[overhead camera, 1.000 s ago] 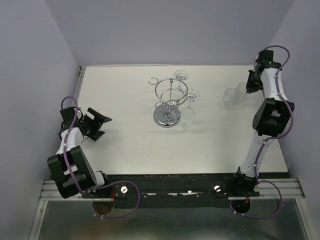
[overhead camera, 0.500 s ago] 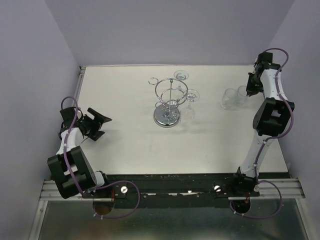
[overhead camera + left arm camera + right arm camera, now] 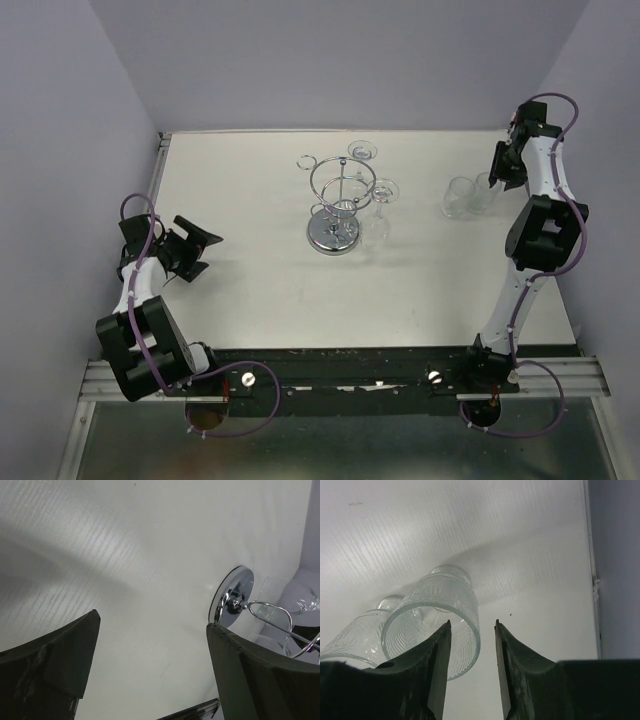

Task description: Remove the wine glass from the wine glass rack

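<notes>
The chrome wine glass rack (image 3: pixel 335 203) stands mid-table on its round mirrored base. Two clear wine glasses hang upside down from its rim loops, one at the back (image 3: pixel 363 151) and one on the right (image 3: pixel 381 205). My left gripper (image 3: pixel 195 250) is open and empty, well to the left of the rack. In the left wrist view the left gripper (image 3: pixel 152 620) faces the rack's base (image 3: pixel 232 596), with a hanging wine glass (image 3: pixel 299 594) beyond. My right gripper (image 3: pixel 497 165) is open beside two tumblers (image 3: pixel 458 198). In the right wrist view the right gripper (image 3: pixel 472 625) has the nearer tumbler's (image 3: pixel 437 615) rim between its parted fingers, unpinched.
The second ribbed tumbler (image 3: pixel 355 630) stands just left of the first. The table's right edge (image 3: pixel 590 555) and the purple wall run close to the right arm. A rail (image 3: pixel 340 380) carries both arm bases at the near edge.
The right arm's wrist has shifted slightly at the tumblers. The left arm has not moved. The rack and the wine glasses have not moved, but the right tumbler has shifted slightly.
</notes>
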You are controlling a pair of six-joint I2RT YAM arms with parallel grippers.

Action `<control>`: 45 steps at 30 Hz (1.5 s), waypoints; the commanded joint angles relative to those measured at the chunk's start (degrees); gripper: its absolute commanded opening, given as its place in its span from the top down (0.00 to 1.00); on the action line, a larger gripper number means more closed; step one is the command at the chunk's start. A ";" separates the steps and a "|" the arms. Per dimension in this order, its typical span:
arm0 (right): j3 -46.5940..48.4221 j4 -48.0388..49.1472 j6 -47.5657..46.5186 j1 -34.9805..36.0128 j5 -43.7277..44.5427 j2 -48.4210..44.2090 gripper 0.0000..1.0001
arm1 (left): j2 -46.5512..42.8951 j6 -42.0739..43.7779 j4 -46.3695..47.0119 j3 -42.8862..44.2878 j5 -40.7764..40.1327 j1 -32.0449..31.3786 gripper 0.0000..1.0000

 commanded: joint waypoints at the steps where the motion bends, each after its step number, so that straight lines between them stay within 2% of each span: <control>1: 3.68 0.02 -0.25 -0.37 0.61 0.37 0.50 | -0.63 0.44 0.52 -0.18 -0.21 0.41 0.01; 6: 3.69 -0.24 -0.07 -0.55 0.08 -3.84 0.43 | -0.28 -0.09 2.28 -0.53 0.50 0.41 0.01; 9: 2.99 -0.33 -0.59 -0.55 -4.21 -7.70 0.39 | 0.24 0.26 3.51 -0.71 0.85 -0.03 0.01; 12: 2.46 0.81 -5.68 -0.55 -18.16 -12.19 0.20 | 0.86 1.05 4.30 -0.36 1.20 -0.99 0.01; 15: 1.50 2.21 -7.45 -0.55 -29.77 -17.11 0.14 | 1.47 1.23 4.74 0.08 1.90 -1.96 0.01; 19: -3.76 5.45 -12.53 -0.55 -41.29 -24.57 0.17 | 2.18 1.93 4.22 0.79 1.99 -2.40 0.01; 22: -18.32 18.52 -12.12 -0.55 -47.55 -33.97 0.18 | 2.01 2.63 3.34 1.23 1.12 -2.84 0.01; 26: -30.66 26.20 -10.97 -0.02 -57.20 -42.86 0.18 | 0.34 5.87 2.28 2.28 1.99 -3.63 0.01; 30: -40.59 30.77 -11.85 1.30 -64.59 -49.10 0.19 | -7.64 10.53 10.77 -0.69 4.10 -5.47 0.01; 32: -43.06 31.48 -12.63 1.47 -65.66 -50.78 0.20 | -13.18 12.12 17.45 -3.33 4.45 -6.62 0.01; 33: -43.85 30.87 -15.60 2.17 -66.45 -51.83 0.22 | -14.85 14.82 17.75 -2.56 4.11 -7.49 0.01; 35: -46.48 27.72 -26.72 5.58 -64.79 -56.04 0.22 | -15.22 19.84 15.83 -0.10 4.01 -8.99 0.01; 37: -54.79 31.11 -34.06 8.84 -60.76 -61.83 0.22 | -14.79 21.43 14.77 2.01 3.40 -9.00 0.01; 40: -67.64 47.26 -31.46 9.82 -58.36 -67.30 0.20 | -12.51 23.54 13.89 4.91 8.82 -9.08 0.01; 42: -71.18 50.80 -30.49 10.17 -61.17 -67.49 0.23 | -11.10 25.39 12.48 6.67 12.01 -9.17 0.01; 45: -73.65 56.07 -24.87 11.31 -64.17 -65.56 0.31 | -11.35 30.04 9.59 9.13 10.61 -9.26 0.01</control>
